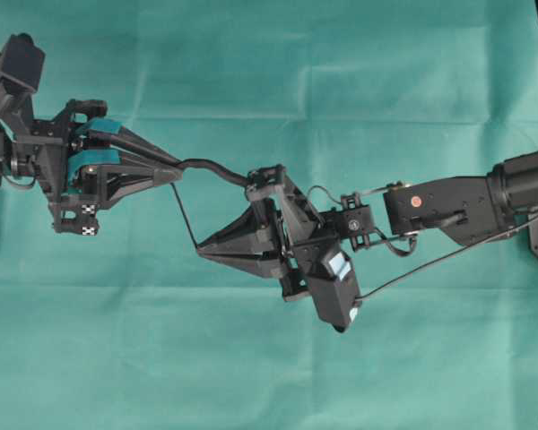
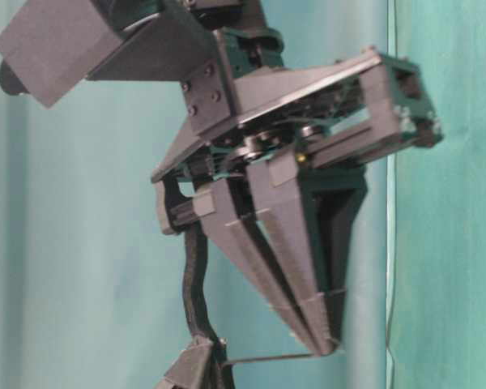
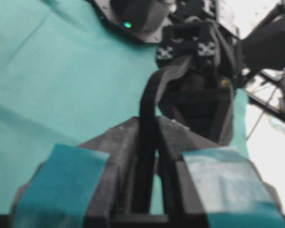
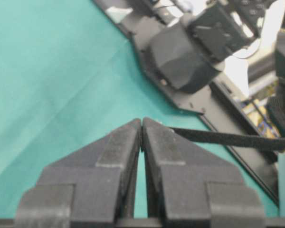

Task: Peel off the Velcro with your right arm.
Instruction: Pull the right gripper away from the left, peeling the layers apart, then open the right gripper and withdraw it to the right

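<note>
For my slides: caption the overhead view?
Both grippers, left and right, pull the Velcro's two layers apart.

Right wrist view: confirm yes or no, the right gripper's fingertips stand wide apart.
No: the right gripper has its fingertips pressed together, pinching a thin layer of the Velcro.

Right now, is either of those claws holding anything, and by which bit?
Both grip the black Velcro strap. The left gripper, with teal patches, clamps where the layers join. The right gripper pinches the end of the thin layer peeled away from it.
</note>
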You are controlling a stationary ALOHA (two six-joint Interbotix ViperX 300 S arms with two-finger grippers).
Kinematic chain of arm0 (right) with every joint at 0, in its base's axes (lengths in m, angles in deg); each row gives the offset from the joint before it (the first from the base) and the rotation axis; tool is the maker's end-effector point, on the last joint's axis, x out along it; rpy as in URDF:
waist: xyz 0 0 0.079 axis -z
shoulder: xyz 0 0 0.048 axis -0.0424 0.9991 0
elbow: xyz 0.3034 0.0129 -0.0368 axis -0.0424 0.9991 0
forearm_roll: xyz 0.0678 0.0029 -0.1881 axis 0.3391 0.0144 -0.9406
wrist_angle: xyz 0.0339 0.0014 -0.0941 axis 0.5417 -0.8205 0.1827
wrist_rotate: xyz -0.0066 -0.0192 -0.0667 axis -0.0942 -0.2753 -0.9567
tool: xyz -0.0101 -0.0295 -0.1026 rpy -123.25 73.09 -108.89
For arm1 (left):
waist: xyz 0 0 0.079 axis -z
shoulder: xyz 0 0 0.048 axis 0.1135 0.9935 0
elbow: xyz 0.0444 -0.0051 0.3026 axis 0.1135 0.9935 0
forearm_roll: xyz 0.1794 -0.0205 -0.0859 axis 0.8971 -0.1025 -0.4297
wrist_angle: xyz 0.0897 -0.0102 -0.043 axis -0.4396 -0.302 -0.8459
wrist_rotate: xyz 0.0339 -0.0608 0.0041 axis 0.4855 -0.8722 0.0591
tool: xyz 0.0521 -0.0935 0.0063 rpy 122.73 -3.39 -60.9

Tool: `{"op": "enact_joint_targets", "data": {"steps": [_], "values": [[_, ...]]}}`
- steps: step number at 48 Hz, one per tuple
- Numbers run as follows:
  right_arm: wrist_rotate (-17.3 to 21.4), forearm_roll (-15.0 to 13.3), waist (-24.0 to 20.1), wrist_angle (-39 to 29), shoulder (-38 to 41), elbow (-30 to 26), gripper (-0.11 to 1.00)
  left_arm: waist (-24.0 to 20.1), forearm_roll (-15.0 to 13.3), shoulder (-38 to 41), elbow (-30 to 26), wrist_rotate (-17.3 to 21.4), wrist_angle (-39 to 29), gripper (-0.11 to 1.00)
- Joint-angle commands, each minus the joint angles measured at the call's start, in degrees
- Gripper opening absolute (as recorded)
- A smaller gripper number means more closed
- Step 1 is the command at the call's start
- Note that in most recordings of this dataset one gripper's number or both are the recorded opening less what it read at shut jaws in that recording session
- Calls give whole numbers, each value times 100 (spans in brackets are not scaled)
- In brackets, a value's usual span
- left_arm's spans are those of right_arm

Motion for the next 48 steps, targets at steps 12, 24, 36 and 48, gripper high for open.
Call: {"op": "enact_joint_targets", "data": {"steps": [12,24,36,48], "values": [[70,-62,-149,-70,-237,-9,-9,-88,-18,-62,-44,9,88,10],[105,-9,-132,-70,-290,26,-9,-79,-18,-62,-18,9,88,10],[299,62,18,-97,-466,105,-9,-62,-18,-79,62,0,88,10],[378,70,114,-53,-659,343,-9,-44,-18,-185,176,0,88,10]]}}
